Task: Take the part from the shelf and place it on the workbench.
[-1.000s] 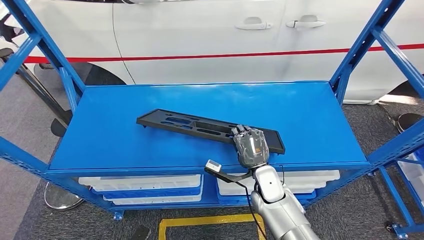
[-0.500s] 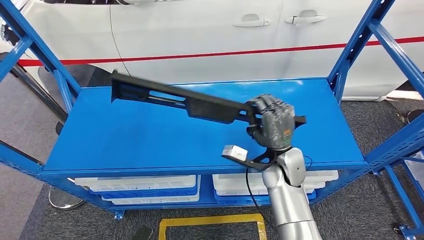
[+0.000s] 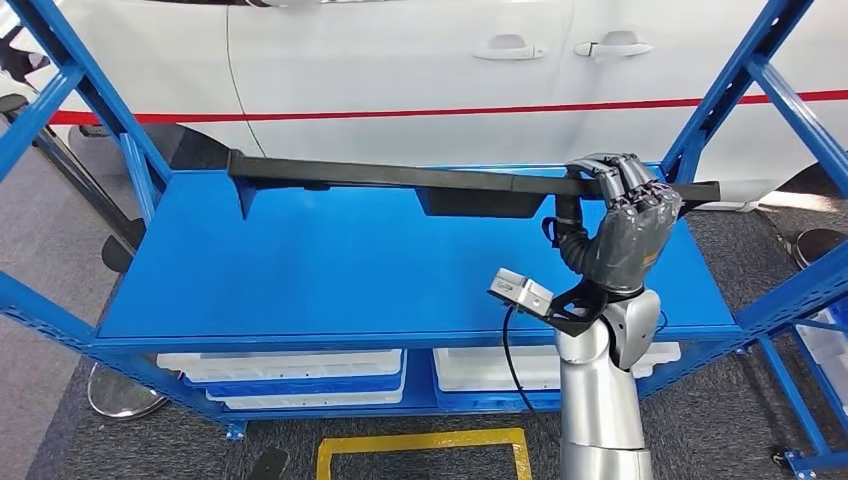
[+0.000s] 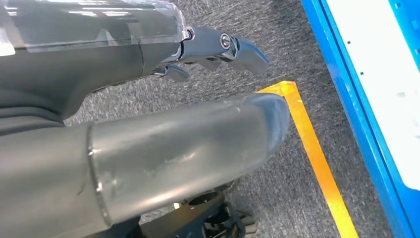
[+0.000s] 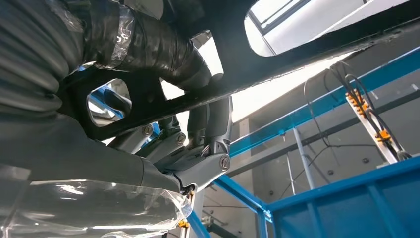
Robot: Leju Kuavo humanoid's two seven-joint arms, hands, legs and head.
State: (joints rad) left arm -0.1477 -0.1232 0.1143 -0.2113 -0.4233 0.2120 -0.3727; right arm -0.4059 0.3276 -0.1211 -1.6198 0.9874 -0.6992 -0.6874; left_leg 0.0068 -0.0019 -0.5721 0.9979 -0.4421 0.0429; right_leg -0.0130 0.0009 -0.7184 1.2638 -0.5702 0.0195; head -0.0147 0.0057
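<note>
Gripping the long black plastic part (image 3: 400, 180) near one end, the right hand (image 3: 622, 232) held it level, clear above the blue metal shelf (image 3: 350, 270), fingers clamped around it. The left hand (image 4: 148, 99) hung empty, fingers apart. Lift appeared complete; the next move calls for turning toward the desk without striking the shelf uprights.
</note>
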